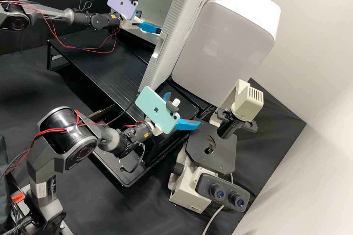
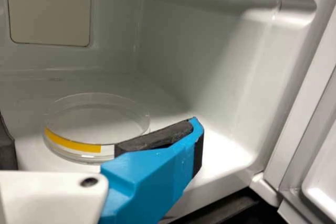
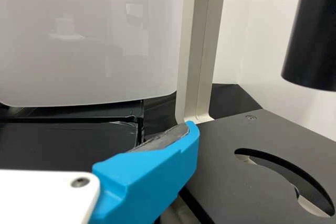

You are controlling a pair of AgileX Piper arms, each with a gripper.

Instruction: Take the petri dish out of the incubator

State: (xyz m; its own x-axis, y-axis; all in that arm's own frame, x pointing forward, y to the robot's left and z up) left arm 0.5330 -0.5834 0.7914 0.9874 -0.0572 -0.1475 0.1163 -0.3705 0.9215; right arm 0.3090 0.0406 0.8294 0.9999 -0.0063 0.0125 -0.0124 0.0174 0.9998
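A clear, round plastic petri dish (image 2: 94,124) with a yellow band lies on the smooth white incubator (image 2: 220,77) floor, between the left gripper's (image 1: 150,21) wide-spread blue fingers. The right gripper (image 1: 182,109), mid-frame, gapes wide too.

Both arms are dark grey, built of rounded cylinder joints. Thin red wires (image 1: 55,130) run along the left arm (image 1: 84,18) and loop round the right arm (image 1: 66,147). The left gripper (image 1: 150,22) and right gripper (image 1: 184,110) each have a white body with a silver screw (image 2: 89,182) and blue fingers (image 2: 157,177) faced with black pads (image 2: 155,136). A lilac phone (image 1: 122,3) and a mint phone (image 1: 157,110) are clamped on the wrists.
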